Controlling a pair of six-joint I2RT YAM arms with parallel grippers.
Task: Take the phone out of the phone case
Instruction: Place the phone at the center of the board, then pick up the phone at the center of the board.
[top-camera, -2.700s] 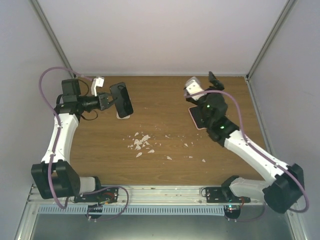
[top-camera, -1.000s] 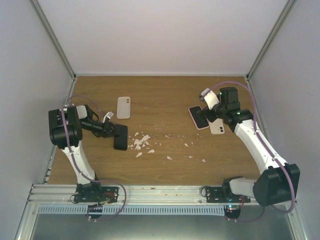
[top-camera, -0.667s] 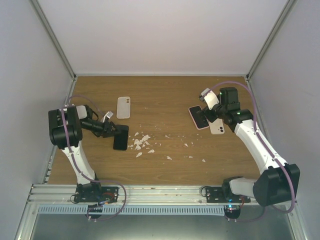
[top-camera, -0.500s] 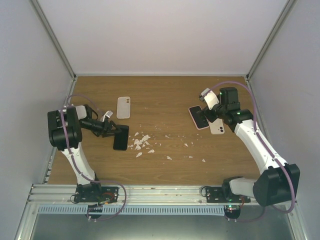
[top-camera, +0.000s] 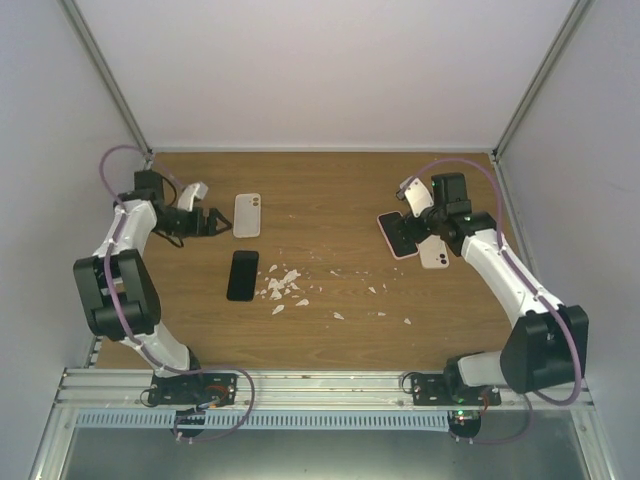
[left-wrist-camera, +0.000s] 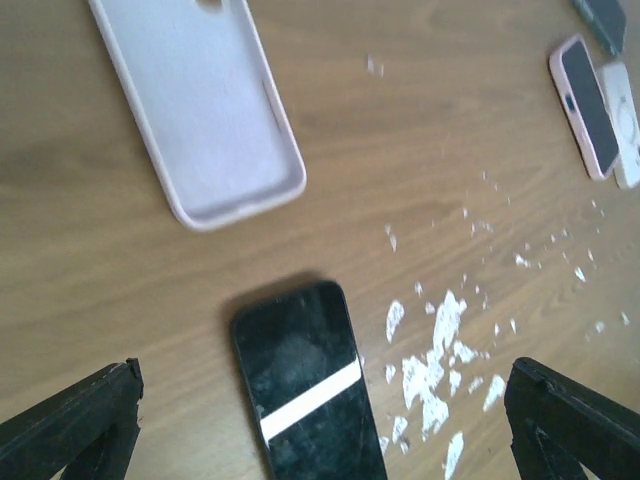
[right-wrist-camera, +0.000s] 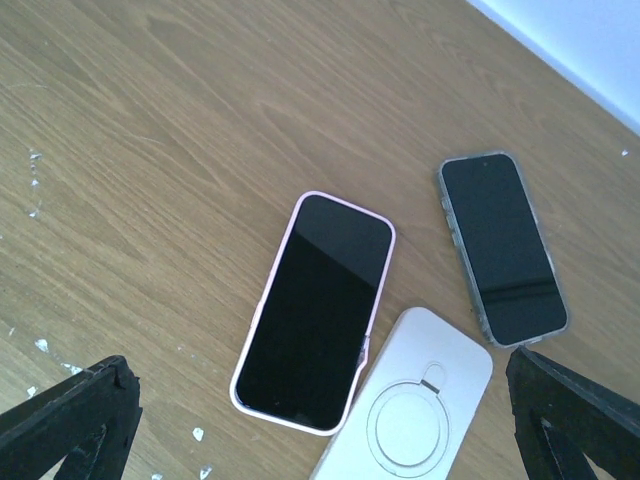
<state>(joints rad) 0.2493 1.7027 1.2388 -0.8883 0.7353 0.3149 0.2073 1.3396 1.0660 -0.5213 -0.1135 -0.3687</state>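
Black and bare, the phone (top-camera: 242, 275) lies flat on the wooden worktop (top-camera: 340, 190), just below the left pincer (top-camera: 212, 221), which gapes wide and empty. The empty phone case (top-camera: 247, 214) lies just beside that pincer. White crumbs (top-camera: 282, 285) lie beside the phone. The right pincer (top-camera: 428, 228), also wide, hovers over a pink-cased handset (right-wrist-camera: 315, 325).

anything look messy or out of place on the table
White flakes lie scattered across the middle of the table, just right of the bare black phone. They look like crumbled debris; their source cannot be told.
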